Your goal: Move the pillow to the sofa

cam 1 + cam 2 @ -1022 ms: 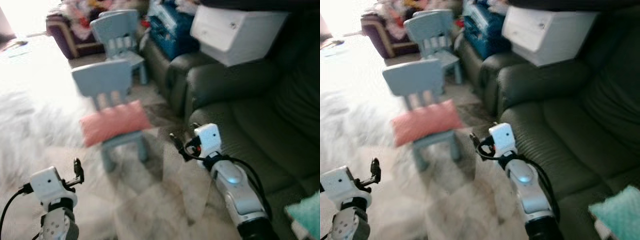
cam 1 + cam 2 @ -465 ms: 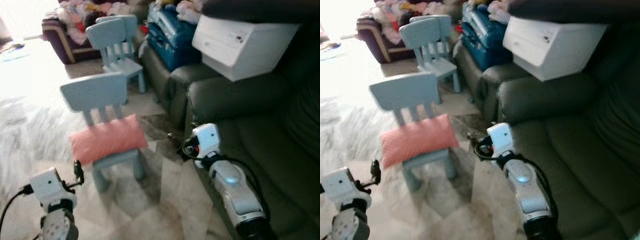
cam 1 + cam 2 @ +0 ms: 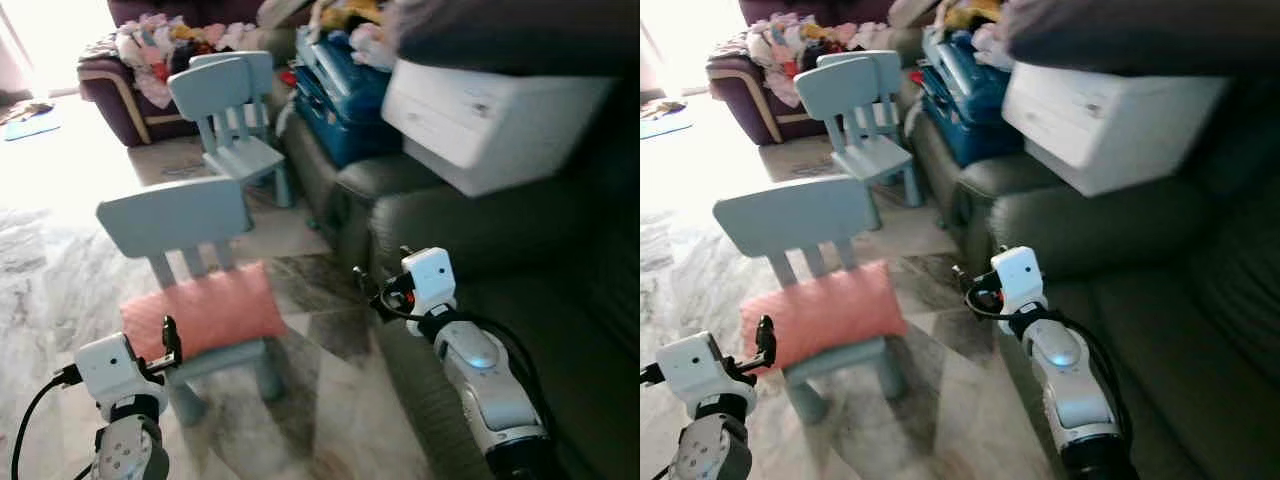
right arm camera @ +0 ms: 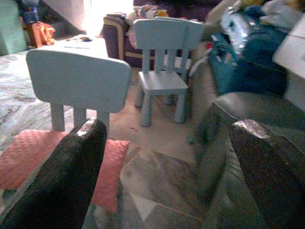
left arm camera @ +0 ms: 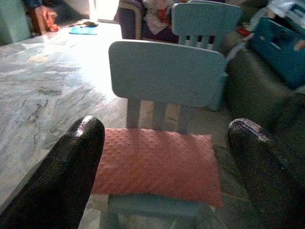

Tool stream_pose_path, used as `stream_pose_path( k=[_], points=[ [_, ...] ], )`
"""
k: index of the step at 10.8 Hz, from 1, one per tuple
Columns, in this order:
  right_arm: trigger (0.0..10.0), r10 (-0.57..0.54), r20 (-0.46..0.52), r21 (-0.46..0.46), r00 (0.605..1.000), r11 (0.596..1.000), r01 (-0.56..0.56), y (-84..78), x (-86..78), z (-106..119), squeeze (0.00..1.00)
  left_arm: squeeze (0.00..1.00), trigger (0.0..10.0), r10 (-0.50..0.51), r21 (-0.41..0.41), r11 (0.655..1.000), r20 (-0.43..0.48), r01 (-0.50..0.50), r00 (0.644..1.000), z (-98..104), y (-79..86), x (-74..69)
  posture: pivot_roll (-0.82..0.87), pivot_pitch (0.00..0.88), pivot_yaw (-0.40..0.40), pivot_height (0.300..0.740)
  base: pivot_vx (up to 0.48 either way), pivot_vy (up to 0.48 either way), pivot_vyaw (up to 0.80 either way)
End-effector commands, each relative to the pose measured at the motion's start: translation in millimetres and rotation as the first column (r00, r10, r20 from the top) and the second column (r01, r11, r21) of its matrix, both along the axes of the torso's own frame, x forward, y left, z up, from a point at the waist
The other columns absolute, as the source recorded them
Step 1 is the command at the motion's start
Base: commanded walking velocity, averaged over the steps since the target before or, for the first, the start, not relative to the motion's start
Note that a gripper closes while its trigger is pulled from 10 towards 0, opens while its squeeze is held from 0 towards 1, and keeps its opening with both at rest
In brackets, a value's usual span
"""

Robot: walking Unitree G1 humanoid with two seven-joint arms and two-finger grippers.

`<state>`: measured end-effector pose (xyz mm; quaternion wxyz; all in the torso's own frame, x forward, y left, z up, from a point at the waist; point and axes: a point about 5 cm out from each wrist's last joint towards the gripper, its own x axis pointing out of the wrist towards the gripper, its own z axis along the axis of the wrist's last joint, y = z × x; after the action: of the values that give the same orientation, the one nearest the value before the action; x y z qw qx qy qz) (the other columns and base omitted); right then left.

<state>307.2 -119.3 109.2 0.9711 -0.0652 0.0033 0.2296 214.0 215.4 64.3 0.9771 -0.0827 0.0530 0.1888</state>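
1. The pillow (image 3: 203,312), pink and dimpled, lies flat across the seat of the near chair (image 3: 180,222), its long side running along the backrest and one end overhanging the seat edge.
2. The left gripper (image 5: 164,167) is held low in front of that chair, released, fingers (image 5: 71,176) spread wide; in the left wrist view the pillow sits between the two fingertips but well beyond them, untouched.
3. The right gripper (image 4: 167,167) is raised beside the sofa (image 3: 520,250) arm, also released, fingers (image 4: 66,176) wide apart; its wrist view looks past the pillow's end toward the far chair (image 3: 228,110).
4. Against the picture a second ago the whole scene has shifted and sharpened: the chair and pillow now sit lower and further left, closer to the left gripper, which reads as camera movement, not the pillow's. The pillow keeps its place on the seat.
5. The sofa is to the right of the chair, with a strip of marble floor (image 3: 320,400) between them. On the sofa's far end rest a white box (image 3: 480,120) and a blue case (image 3: 335,95); the nearer dark cushions lie just behind the right arm.
6. Left of the chair the floor runs open toward bright light.
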Motion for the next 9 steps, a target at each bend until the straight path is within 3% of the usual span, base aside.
stream_pose_path(
  k=[1,3,9],
  points=[
    [10.0,0.026,0.020,0.009,0.999,1.000,-0.026,6.6,0.4,5.3,0.00,0.00,10.0,0.043,-0.013,0.999,-0.027,-0.043,0.999,-1.4,4.5,0.5,-0.16,0.075,0.032,0.740,0.000,0.000,0.00],
    [10.0,0.025,0.017,0.008,1.000,1.000,-0.025,6.5,0.0,4.8,0.00,0.00,10.0,0.034,-0.019,0.999,-0.041,-0.034,0.999,-1.8,-0.6,3.6,-0.16,0.076,0.034,0.740,0.000,0.000,0.00],
    [10.0,0.026,0.015,0.009,1.000,1.000,-0.027,6.5,0.1,4.3,0.00,0.00,10.0,0.046,-0.048,0.998,-0.056,-0.049,0.997,-3.0,0.2,3.2,-0.16,0.071,0.032,0.740,0.000,0.478,0.00]
  ],
)
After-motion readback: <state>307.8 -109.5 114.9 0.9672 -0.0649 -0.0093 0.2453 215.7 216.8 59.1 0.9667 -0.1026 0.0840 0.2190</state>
